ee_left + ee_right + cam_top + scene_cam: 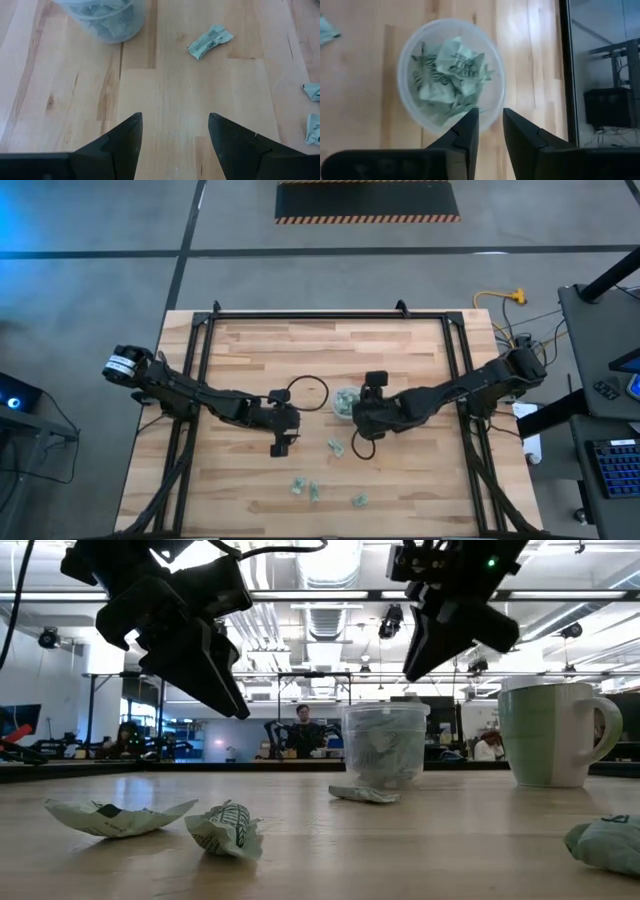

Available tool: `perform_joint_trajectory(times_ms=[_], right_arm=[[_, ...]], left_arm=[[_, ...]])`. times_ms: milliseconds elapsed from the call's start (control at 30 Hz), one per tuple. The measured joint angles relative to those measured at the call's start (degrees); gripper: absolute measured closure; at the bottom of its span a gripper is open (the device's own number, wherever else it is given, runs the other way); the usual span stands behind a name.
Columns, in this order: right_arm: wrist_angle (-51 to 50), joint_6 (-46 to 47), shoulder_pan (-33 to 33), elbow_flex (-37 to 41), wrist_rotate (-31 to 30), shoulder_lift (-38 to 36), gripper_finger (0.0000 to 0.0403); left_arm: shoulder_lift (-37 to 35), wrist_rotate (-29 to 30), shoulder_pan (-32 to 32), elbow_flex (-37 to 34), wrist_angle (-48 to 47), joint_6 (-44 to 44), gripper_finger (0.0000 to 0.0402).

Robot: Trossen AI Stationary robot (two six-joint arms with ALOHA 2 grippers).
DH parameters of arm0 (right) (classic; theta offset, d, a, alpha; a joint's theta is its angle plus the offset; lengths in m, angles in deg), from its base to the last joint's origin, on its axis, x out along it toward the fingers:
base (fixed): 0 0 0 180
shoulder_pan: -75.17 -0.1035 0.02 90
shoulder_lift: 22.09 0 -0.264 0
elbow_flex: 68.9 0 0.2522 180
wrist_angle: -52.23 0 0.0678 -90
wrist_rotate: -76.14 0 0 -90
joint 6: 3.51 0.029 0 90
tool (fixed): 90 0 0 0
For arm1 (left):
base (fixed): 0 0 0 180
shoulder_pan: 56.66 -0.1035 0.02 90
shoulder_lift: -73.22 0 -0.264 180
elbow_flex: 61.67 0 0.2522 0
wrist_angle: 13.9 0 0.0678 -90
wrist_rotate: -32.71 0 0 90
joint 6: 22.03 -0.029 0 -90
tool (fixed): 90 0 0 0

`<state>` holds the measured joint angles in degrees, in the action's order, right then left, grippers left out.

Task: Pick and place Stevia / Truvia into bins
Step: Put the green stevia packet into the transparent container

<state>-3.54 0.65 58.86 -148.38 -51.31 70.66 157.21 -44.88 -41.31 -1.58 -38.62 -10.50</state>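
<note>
loose sachets (120, 816) lie on the tabletop (400, 350), four left. clear cup (451, 75) holds several; right tool (490, 125) hangs above it, slightly parted, empty. left tool (174, 131) spread, empty, over bare wood.

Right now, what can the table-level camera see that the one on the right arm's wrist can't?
Only the low view shows the green cup, several loose sachets on the table, both arms hanging above, and people in the room behind. Only the right wrist view looks down into the clear cup, showing the crumpled sachets heaped inside, with the right gripper slightly open above its rim. Both show the clear cup holding sachets.
</note>
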Motion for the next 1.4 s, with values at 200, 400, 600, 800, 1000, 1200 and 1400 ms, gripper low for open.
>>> perform_joint_trajectory(times_ms=[200, 400, 600, 800, 1000, 1200, 1400], right_arm=[[9.67, -4.82, 2.56, 2.35, 0.89, 0.02, 0.0346], [16.04, -8.89, 4.29, 3.64, 8.66, 0.07, 0.0364], [16.46, -9.09, 6.76, 4.16, 14.48, 1.82, 0.0380], [18.28, -10.34, 9.62, 4.14, 21.11, 7.29, 0.0393], [18.30, -10.13, 11.31, 3.92, 24.25, 9.14, 0.0394], [17.79, -10.13, 11.40, 4.16, 24.18, 7.09, 0.0394], [16.79, -9.92, 11.34, 3.49, 24.13, 4.71, 0.0394]], left_arm=[[0.00, 0.00, 0.00, -0.02, 0.13, 0.02, 0.0191], [0.00, 0.00, 0.00, -0.02, 0.22, 0.04, 0.0191], [0.00, 0.03, -0.02, -0.02, 0.19, -0.31, 0.0191], [0.00, 0.04, -0.13, -0.03, 0.21, -0.31, 0.0191], [0.00, 0.04, -0.13, -0.22, 0.15, -0.35, 0.0191], [0.00, 0.04, -0.37, -0.65, 0.07, -0.35, 0.0191], [0.00, 0.04, -0.37, -0.65, 0.35, -0.35, 0.0191]])
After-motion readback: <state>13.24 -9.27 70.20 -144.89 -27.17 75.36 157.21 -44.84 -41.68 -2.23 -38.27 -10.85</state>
